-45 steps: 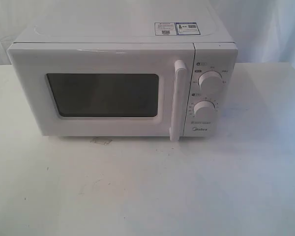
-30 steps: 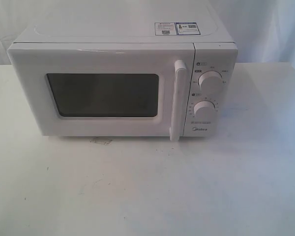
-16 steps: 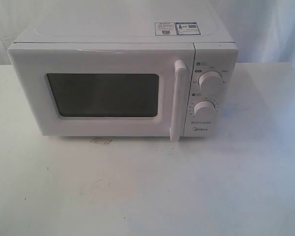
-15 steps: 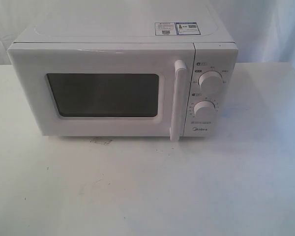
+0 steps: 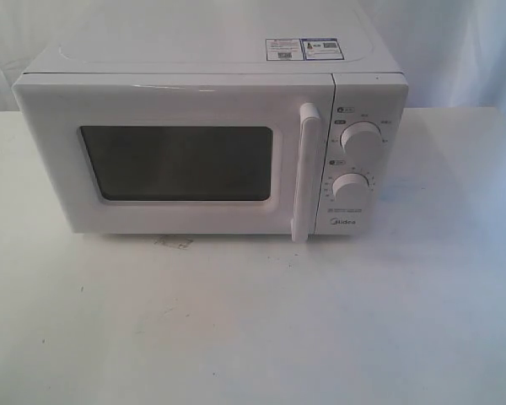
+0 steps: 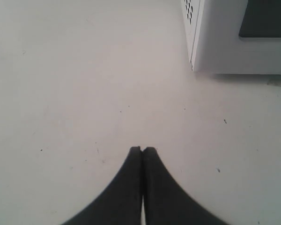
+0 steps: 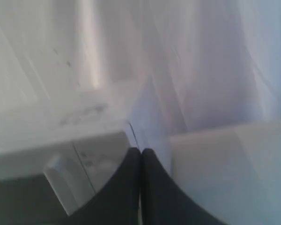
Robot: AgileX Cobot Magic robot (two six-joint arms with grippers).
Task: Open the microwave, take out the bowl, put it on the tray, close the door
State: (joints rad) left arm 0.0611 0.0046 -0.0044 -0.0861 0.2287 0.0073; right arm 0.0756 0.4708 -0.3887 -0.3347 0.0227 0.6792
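Left hand (image 6: 141, 150) and right hand (image 7: 140, 151) are both pinched closed, empty; the door (image 5: 177, 101) of the microwave (image 5: 194, 52) is closed.

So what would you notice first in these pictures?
The big white microwave stands on the white table, its door shut and window dark. Two round knobs sit beside the tall handle. The left gripper and right gripper are pinched shut, empty.

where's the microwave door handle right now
In the exterior view the handle stands upright on the right edge of the shut door, just left of the upper knob and lower knob.
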